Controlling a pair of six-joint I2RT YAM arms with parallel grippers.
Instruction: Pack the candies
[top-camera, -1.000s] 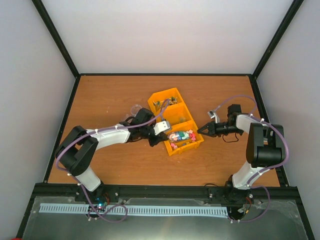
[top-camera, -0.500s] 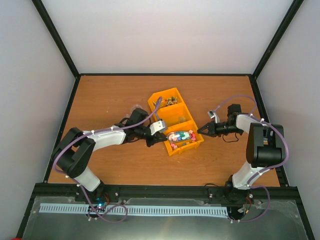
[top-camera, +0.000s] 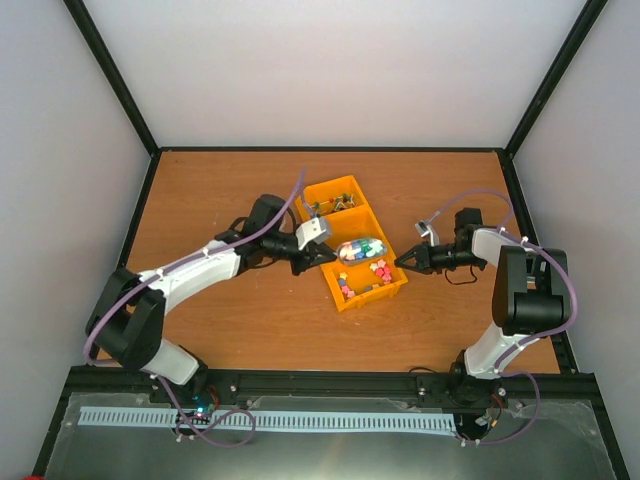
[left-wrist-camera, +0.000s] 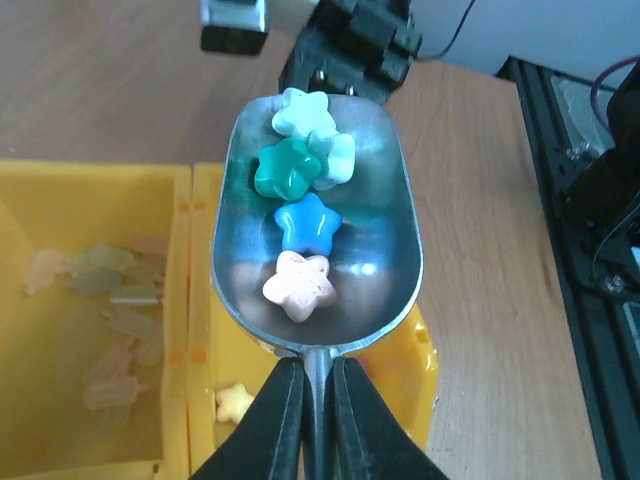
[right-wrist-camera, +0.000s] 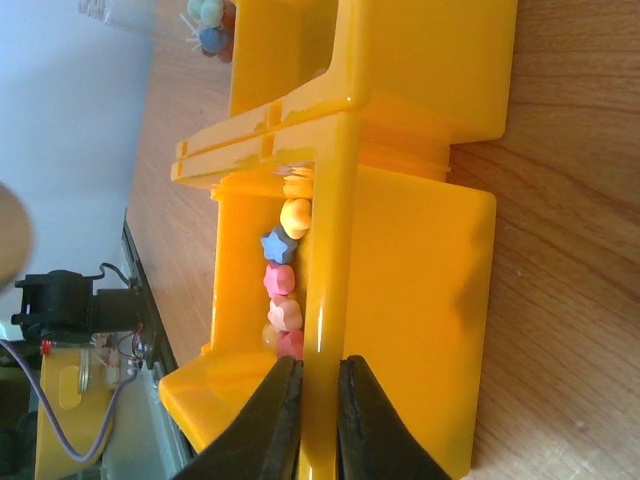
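Observation:
My left gripper (left-wrist-camera: 318, 375) is shut on the thin handle of a metal scoop (left-wrist-camera: 385, 250). The scoop carries star-shaped candies (left-wrist-camera: 307, 222) in white, green, blue and pink. In the top view the scoop (top-camera: 360, 247) hangs over the divider between the middle and near compartments of the yellow bin (top-camera: 398, 285). More candies (top-camera: 378, 270) lie in the bin's near compartment, also seen in the right wrist view (right-wrist-camera: 280, 280). My right gripper (right-wrist-camera: 320, 372) is shut on the bin's right wall (right-wrist-camera: 330, 200), at the near compartment (top-camera: 405, 262).
The bin's far compartment holds small, colourful pieces (top-camera: 330, 205). Pale blurred pieces (left-wrist-camera: 110, 320) lie in the compartment left of the scoop. Black frame rails (top-camera: 515, 200) border the wooden table, and white walls stand behind them.
My left arm has lifted the loaded scoop out of the near compartment, almost straight up. The right arm and the bin have not moved.

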